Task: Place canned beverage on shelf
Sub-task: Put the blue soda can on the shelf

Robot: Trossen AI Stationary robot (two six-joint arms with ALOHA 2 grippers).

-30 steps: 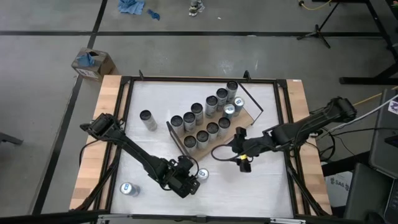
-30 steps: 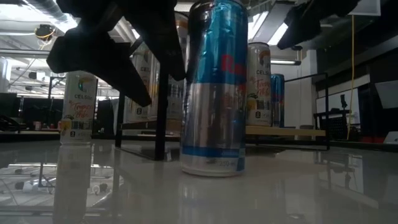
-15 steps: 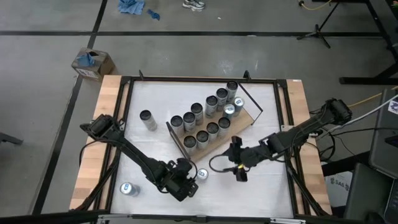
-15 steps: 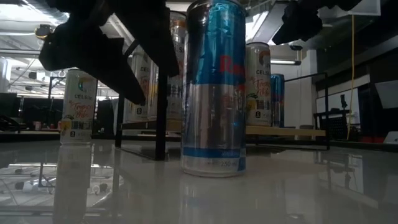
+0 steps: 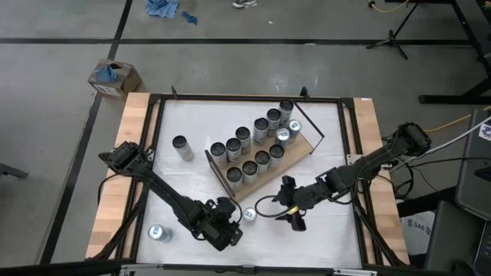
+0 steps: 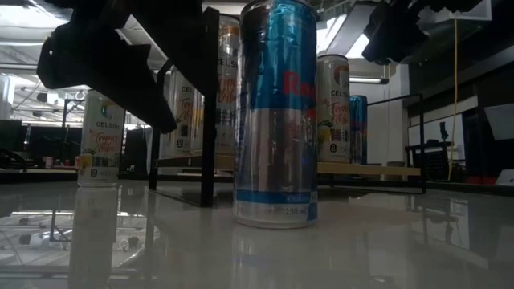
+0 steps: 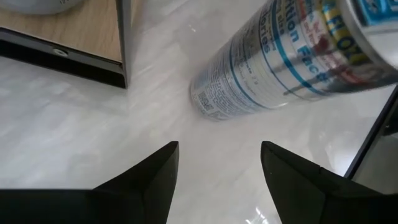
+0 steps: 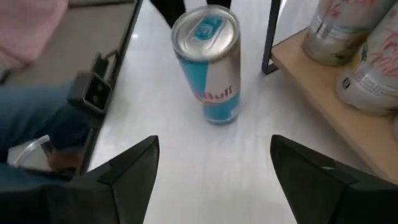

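Both arms read matte black from above, 2 slim jointed chains with rounded housings at each joint. The left arm [image 5: 165, 195] runs from a chunky shoulder block into a thicker, boxy wrist. The right arm [image 5: 360, 169] looks leaner, a black cable looping loose beside its wrist, with a small yellow mark there. Up close, the left gripper [image 7: 217, 177] shows 2 dark wedge-shaped fingers [image 7: 146, 183] with smooth flat faces. The right gripper [image 8: 214, 168] shows the same dark tapering pair, broad at the base, no screws or lettering visible.
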